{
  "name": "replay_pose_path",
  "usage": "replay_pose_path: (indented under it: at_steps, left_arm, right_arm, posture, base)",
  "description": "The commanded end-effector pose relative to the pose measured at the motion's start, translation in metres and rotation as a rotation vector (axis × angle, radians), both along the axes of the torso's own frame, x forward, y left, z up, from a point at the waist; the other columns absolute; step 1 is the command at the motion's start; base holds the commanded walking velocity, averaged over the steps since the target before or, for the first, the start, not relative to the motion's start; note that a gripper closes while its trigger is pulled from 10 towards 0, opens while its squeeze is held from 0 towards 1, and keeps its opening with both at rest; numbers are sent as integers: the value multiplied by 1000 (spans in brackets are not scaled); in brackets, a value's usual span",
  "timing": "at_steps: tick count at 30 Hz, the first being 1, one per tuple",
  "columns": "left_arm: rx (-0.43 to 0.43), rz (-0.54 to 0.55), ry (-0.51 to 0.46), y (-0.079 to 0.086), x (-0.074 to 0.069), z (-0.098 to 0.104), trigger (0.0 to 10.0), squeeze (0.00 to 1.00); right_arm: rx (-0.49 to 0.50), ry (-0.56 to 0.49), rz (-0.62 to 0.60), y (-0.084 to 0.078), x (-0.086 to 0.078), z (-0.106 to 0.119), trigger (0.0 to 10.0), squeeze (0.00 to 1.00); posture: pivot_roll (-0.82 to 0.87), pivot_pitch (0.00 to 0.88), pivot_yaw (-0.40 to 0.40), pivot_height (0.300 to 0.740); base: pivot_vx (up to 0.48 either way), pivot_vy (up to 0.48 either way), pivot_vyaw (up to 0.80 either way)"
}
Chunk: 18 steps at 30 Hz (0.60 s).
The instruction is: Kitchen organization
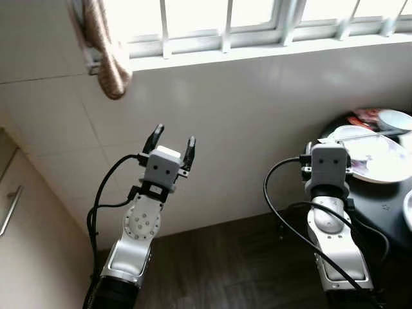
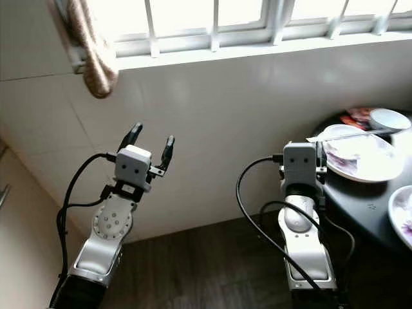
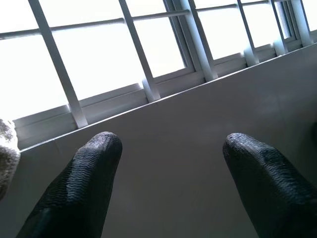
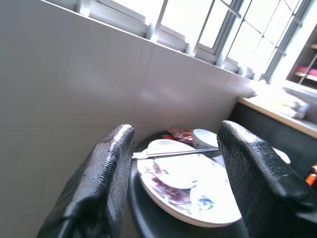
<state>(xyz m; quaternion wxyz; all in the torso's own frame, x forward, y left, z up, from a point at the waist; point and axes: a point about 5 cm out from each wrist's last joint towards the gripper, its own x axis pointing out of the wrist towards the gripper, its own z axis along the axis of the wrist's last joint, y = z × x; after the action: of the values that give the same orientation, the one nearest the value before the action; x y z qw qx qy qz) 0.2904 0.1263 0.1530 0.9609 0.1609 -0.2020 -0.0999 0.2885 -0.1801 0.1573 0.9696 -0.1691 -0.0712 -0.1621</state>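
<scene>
Rising behind everything, the white tiled wall [image 1: 257, 129] carries a barred window [image 1: 225, 26] along its top, with a cloth [image 1: 106, 51] hanging at the window's left end. Right of the wall sits a dark round tabletop [image 1: 380, 199] bearing a large floral plate [image 4: 198, 198], a small bowl [image 4: 205, 138] and chopsticks [image 4: 173, 153]. Both silver arms reach up toward the wall: the left gripper [image 1: 172, 145] holds its fingers [image 3: 79, 183] spread and empty, and the right gripper [image 4: 173, 173], fingers likewise apart, points at the plate.

Silver arms, black cables, black-fingered left claw [image 1: 172, 142].
</scene>
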Motion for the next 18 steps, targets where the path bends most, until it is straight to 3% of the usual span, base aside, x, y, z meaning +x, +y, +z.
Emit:
replay_pose_path:
  at_steps: [1,14,18]
  left_arm:
    - [-3,9,5,2,1,-1,10000,0]
    - [4,24,8,4,0,-2,10000,0]
    - [2,27,7,4,0,-2,10000,0]
  right_arm:
    - [-39,-36,12,5,1,9,10000,0]
    - [-57,-22,53,13,7,7,10000,0]
    - [-59,-18,58,13,9,6,10000,0]
  posture:
    - [25,0,-1,740]
    - [38,0,-16,740]
    - [43,0,-24,740]
  base:
    - [0,0,0]
    - [0,0,0]
    - [0,-327,0]
